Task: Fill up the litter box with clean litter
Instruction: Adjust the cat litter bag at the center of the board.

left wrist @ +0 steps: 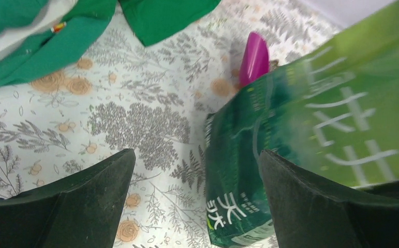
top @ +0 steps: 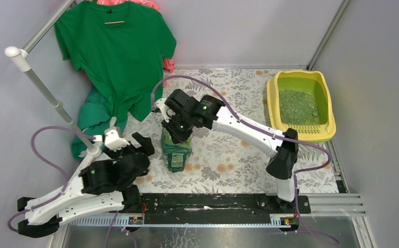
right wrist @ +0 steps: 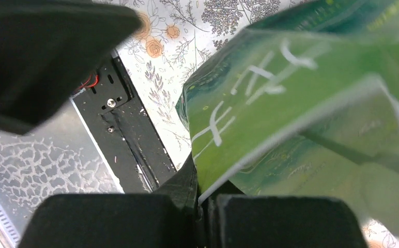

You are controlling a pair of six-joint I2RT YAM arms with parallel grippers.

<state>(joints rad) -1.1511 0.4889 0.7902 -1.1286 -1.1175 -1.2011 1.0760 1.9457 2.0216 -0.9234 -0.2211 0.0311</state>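
Note:
The yellow litter box (top: 273, 106) stands at the back right with clean litter (top: 296, 106), green granules, across its floor. A glossy green printed bag (top: 177, 151) stands upright at the middle of the floral mat. From above, my right gripper (top: 180, 130) is shut on the bag's top edge; in the right wrist view the bag (right wrist: 270, 103) has its flat edge pinched in the right gripper (right wrist: 201, 199). Just left of the bag, my left gripper (top: 141, 151) is open. In the left wrist view the bag (left wrist: 311, 119) lies partly between the left gripper (left wrist: 196, 155) fingers, untouched.
A purple scoop (left wrist: 253, 57) pokes up behind the bag. A green T-shirt (top: 117, 51) hangs at the back left, with green cloth (top: 91, 116) heaped below it beside a white pole (top: 47, 90). A black rail (top: 213, 201) runs along the near edge. Grey walls close in both sides.

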